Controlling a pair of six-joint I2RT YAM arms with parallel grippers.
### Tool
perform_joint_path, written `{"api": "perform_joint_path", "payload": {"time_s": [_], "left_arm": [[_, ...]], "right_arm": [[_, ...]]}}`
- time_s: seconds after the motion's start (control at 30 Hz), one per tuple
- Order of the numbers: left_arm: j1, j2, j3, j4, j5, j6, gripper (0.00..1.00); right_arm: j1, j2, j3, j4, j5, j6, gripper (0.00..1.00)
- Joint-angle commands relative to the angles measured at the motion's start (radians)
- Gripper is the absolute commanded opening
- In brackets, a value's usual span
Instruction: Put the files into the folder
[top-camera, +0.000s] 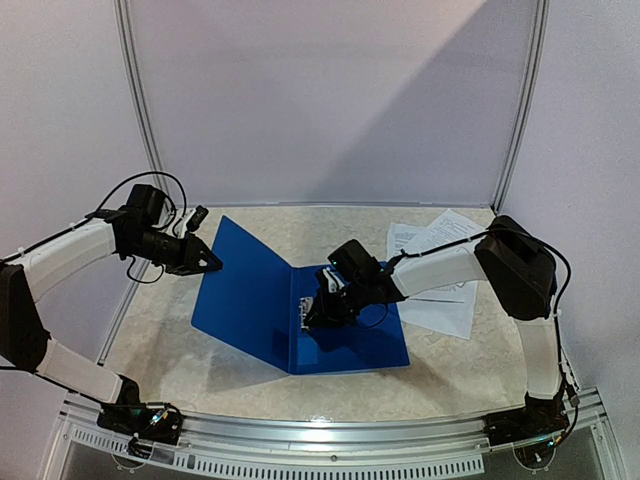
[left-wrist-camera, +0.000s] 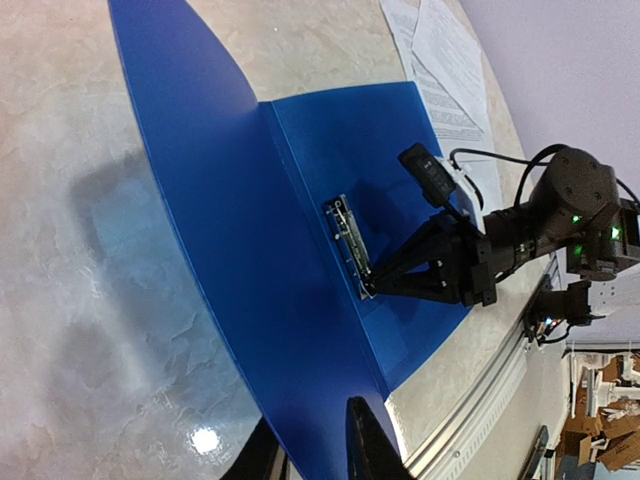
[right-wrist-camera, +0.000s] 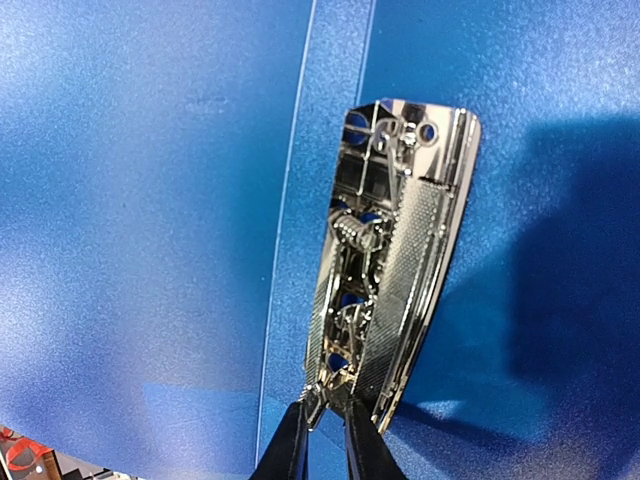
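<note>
Blue plastic fills the middle of the counter (top-camera: 450, 370): the folder (top-camera: 250, 300) lies open there, its right leaf flat and reaching toward the near edge, and we see no sheet inside it, only the metal clip (right-wrist-camera: 395, 250) fixed beside the spine. At the near end of that clip sits the right gripper (right-wrist-camera: 325, 408). Its fingers are drawn almost together, and they seem to us to be nipping the clip's small end tab rather than hovering over it. Further back and toward the left edge, the folder's other leaf stands tilted up off the surface. The left gripper (top-camera: 210, 262) is partly open around that leaf's outer edge, which runs between the two fingers in the left wrist view. Farthest off, near the far right corner, the files (top-camera: 440, 240) lie in a loose overlapping spread on the bare counter, outside the folder, with the right arm passing above their near part. The hold on the clip worries us most. The tips are narrow and the metal is slick, so the tab could slip free and snap down. A hard pull there might also drag the whole folder across the smooth top. If the left gripper moves away, the raised leaf would probably fall onto the right gripper and the clip. The sheets are thin and lie flat, so we expect a pinch could take several at once or crease them, and the arm swinging back could sweep them toward the right edge.
</note>
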Motion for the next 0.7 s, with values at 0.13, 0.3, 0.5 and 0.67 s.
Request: {"api": "perform_joint_path", "payload": {"time_s": [0.13, 0.3, 0.5, 0.67], "left_arm": [[0.011, -0.016, -0.011, 0.008, -0.010, 0.001, 0.22], [0.012, -0.015, -0.011, 0.011, -0.010, -0.001, 0.22], [0.015, -0.018, -0.012, 0.011, -0.013, 0.001, 0.22], [0.015, -0.019, -0.014, 0.010, -0.011, 0.004, 0.20]], "right_arm": [[0.013, -0.007, -0.019, 0.023, -0.027, 0.019, 0.14], [0.017, 0.000, -0.020, 0.045, -0.046, 0.028, 0.15], [0.019, 0.012, -0.027, 0.045, -0.037, 0.033, 0.09], [0.019, 0.025, -0.030, 0.035, -0.028, 0.032, 0.06]]}}
